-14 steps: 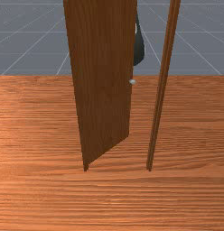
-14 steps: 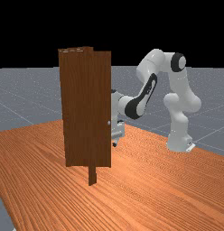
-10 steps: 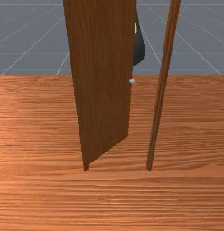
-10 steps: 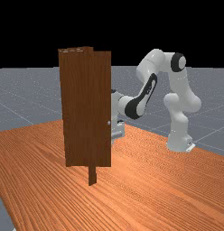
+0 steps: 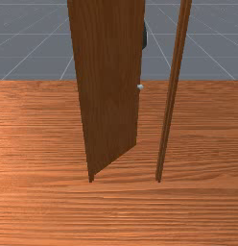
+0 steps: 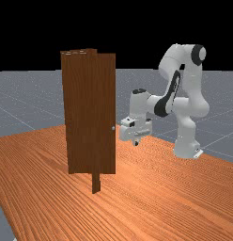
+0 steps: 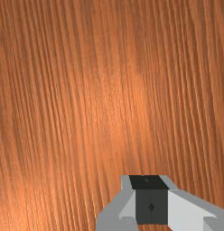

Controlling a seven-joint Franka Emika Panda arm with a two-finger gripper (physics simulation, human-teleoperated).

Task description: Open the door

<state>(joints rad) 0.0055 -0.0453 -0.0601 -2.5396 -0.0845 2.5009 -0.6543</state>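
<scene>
Hand [image 6: 136, 143] has backed from the door [image 5: 111, 86] — fingers [image 7: 143, 210] together.

The front view looks down from close before the tall, dark-brown wooden door [image 5: 109, 86] and past it. The far view, farther off, shares that door and the orange-brown wooden table [image 6: 160, 197]. The wrist view faces down near the table.

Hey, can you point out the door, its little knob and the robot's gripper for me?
Door [image 5: 110, 86]: front view, middle of its broad face.
Knob [image 5: 140, 87]: front view, on its pale rounded end.
Gripper [image 6: 136, 143]: far view, at its fingertips.
</scene>
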